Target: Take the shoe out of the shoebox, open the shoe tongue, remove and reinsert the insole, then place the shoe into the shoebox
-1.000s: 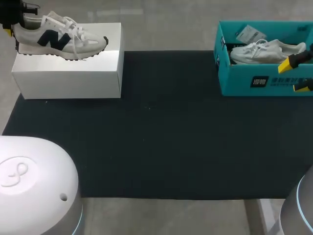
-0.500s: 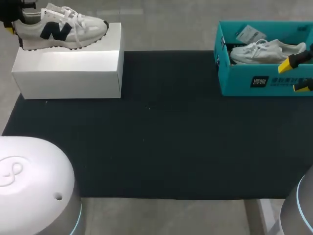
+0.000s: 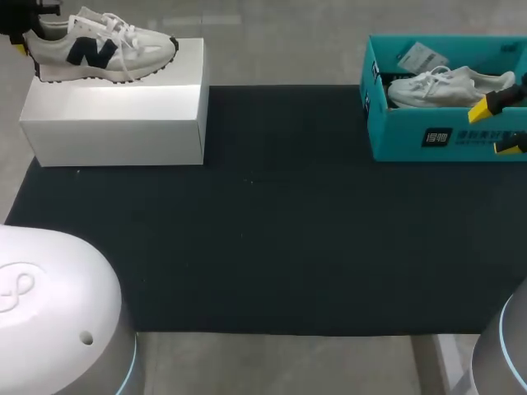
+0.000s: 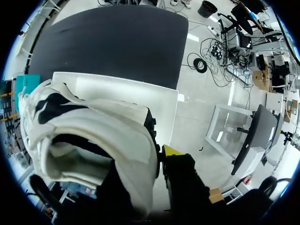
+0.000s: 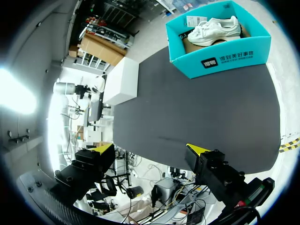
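Note:
A white sneaker (image 3: 103, 48) with a navy side mark is held level above the far left part of the white box (image 3: 115, 115). My left gripper (image 3: 27, 45) is shut on its heel. In the left wrist view one finger goes inside the sneaker (image 4: 89, 136) and the yellow-tipped one presses the heel from outside, at my left gripper (image 4: 152, 157). A plain white shoe (image 3: 449, 85) lies in the teal shoebox (image 3: 445, 136) at the far right. My right gripper (image 3: 498, 125) hangs open at that box's near right side, holding nothing.
A black mat (image 3: 272, 214) covers the table between the white box and the teal shoebox. A paper card (image 3: 420, 58) lies in the teal box behind the shoe. The right wrist view shows the teal shoebox (image 5: 225, 51) and the white box (image 5: 122, 79) far ahead.
My left gripper has lowered the sneaker over the white box, levelled its toe and moved it a little farther away. The right arm has stayed still.

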### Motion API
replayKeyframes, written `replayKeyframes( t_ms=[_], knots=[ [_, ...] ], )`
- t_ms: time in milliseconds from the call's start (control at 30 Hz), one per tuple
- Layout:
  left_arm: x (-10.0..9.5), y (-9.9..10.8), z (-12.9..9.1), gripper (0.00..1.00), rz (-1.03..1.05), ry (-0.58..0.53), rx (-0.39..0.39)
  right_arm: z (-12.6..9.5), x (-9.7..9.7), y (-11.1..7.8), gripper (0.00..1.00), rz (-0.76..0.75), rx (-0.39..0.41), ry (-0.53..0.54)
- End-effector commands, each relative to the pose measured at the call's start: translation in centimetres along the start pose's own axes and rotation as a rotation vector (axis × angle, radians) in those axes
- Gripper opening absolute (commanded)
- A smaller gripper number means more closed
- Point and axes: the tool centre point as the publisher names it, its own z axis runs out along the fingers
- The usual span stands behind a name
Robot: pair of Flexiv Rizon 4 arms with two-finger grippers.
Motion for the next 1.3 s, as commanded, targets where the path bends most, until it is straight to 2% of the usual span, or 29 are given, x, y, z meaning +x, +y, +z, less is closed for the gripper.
replayKeyframes(
  t_ms=[33,167,233,500,967,1300],
  knots=[
    [0.0,0.2,1.4,0.0,0.022,-0.015,0.0,0.1,0.0,0.0,1.0,0.002,-0.001,-0.004],
    [-0.1,-0.2,2.9,0.0,0.018,-0.03,-0.021,0.1,0.0,0.0,1.0,0.002,-0.001,-0.004],
    [-0.3,-0.4,3.8,0.0,0.026,-0.017,-0.05,0.1,0.0,0.0,1.0,0.002,-0.001,-0.004],
    [-0.9,-0.8,6.2,0.0,0.009,0.018,-0.085,0.1,0.0,0.0,1.0,0.002,-0.001,-0.004],
    [-1.2,-1.2,10.0,0.0,-0.017,0.076,-0.059,0.1,0.0,0.0,1.0,0.002,-0.001,-0.004],
    [-1.1,-2.1,11.6,0.0,-0.015,0.083,-0.019,0.1,0.0,0.0,1.0,0.002,-0.001,-0.004]
  ],
)
